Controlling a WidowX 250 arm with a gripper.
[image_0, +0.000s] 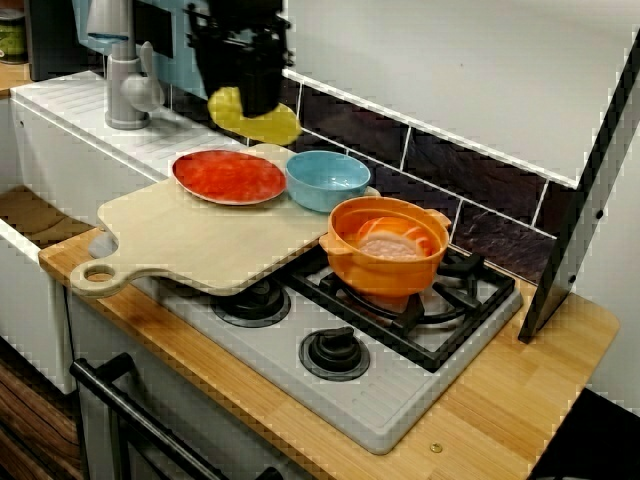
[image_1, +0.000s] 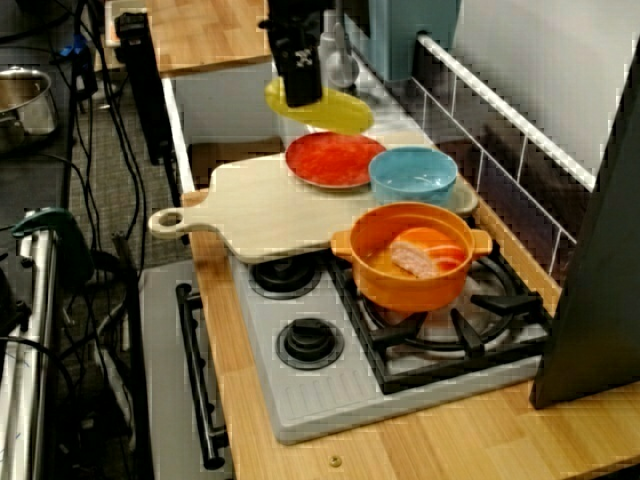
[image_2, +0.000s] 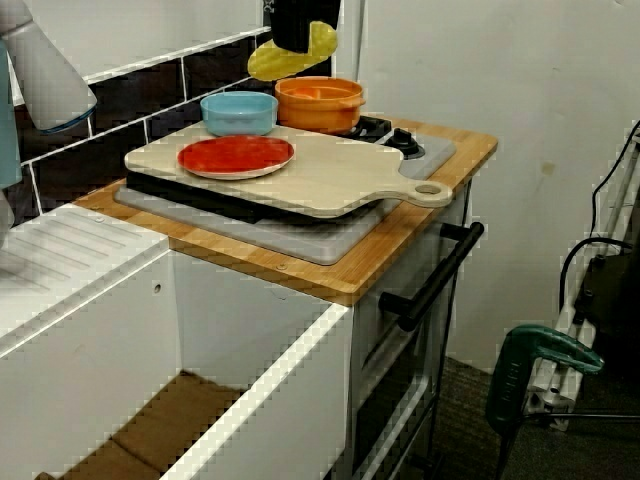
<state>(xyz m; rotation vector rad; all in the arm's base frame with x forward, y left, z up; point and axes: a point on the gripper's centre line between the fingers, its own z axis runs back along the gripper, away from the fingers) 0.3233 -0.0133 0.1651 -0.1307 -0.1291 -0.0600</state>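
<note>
Jaws: clamped on the upper rim of the yellow disc; gripper (image_0: 256, 98) points down.
Yellow disc (image_0: 272, 126): airborne, tilted, above the far edge of the cutting board (image_0: 190, 240).
Handling: probably light, stiff, smooth plastic that may slip; the rim is the best hold.
On board: red plate (image_0: 229, 176), blue bowl (image_0: 328, 179).
Beside: orange pot (image_0: 385, 245) on the stove (image_0: 330, 395).

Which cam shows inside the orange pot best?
The view from the stove end: it looks down into the orange pot, food clearly visible. The view facing the tiles shows the food, blurrier. The low side view shows only its wall and rim.
</note>
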